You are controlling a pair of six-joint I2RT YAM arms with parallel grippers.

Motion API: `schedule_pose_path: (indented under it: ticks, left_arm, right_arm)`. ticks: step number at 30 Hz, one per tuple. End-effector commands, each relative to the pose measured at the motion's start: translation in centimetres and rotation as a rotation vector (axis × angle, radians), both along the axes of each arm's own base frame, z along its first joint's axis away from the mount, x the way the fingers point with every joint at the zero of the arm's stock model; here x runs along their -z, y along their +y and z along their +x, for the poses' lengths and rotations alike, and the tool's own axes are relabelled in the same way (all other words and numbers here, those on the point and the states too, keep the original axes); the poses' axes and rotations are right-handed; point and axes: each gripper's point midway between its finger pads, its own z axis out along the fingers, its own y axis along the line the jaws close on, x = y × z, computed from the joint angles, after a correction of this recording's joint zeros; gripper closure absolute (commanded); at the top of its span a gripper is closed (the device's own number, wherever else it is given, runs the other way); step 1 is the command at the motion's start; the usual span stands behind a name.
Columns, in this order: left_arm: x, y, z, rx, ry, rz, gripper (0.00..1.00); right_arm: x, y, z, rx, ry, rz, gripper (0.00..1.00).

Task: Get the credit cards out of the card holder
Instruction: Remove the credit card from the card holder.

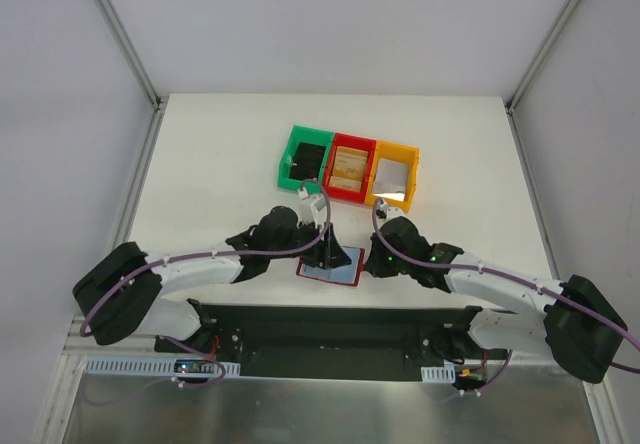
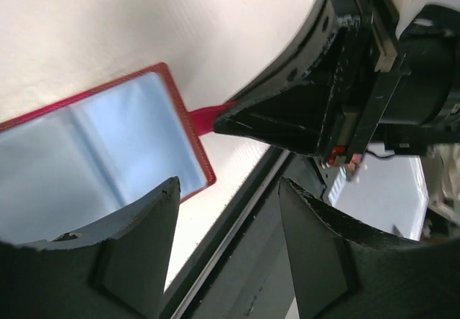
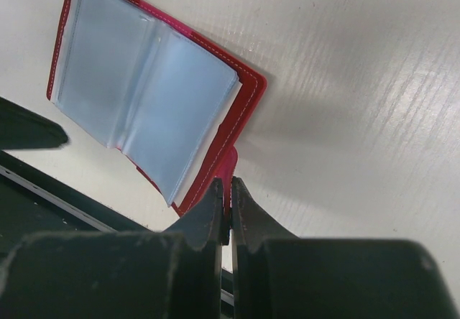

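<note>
The card holder [image 1: 330,266] lies open and flat near the table's front edge, dark red with two grey-blue panels showing. It also shows in the left wrist view [image 2: 100,154] and the right wrist view [image 3: 151,89]. My right gripper [image 3: 230,184] is shut on its short red strap tab [image 3: 228,164] at the holder's right side. My left gripper [image 2: 228,186] is open and empty, raised well above the holder. No loose card shows.
Three small bins stand in a row behind the holder: green [image 1: 305,158], red [image 1: 350,168] and yellow [image 1: 394,174]. The black base rail [image 1: 330,324] runs just below the table's front edge.
</note>
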Motion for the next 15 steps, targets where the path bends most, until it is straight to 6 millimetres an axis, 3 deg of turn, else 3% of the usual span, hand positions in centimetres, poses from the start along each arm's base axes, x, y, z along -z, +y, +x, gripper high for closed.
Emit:
schedule_pose_path:
  ticks: [1, 5, 11, 15]
  left_arm:
    - [0.6, 3.9, 2.3, -0.204, -0.078, 0.138, 0.41]
    - [2.8, 6.0, 2.2, -0.268, -0.038, 0.215, 0.32]
    - [5.3, 7.4, 2.1, -0.322, 0.022, 0.299, 0.31]
    - [5.9, 7.6, 2.1, -0.327, 0.04, 0.318, 0.32]
  right_arm:
    - [-0.8, 0.8, 0.4, -0.009, -0.02, 0.027, 1.0]
    - [-0.8, 0.8, 0.4, -0.011, -0.021, 0.025, 1.0]
    - [-0.6, 0.8, 0.3, -0.011, -0.014, 0.027, 1.0]
    - [-0.6, 0.7, 0.2, -0.01, -0.017, 0.027, 1.0]
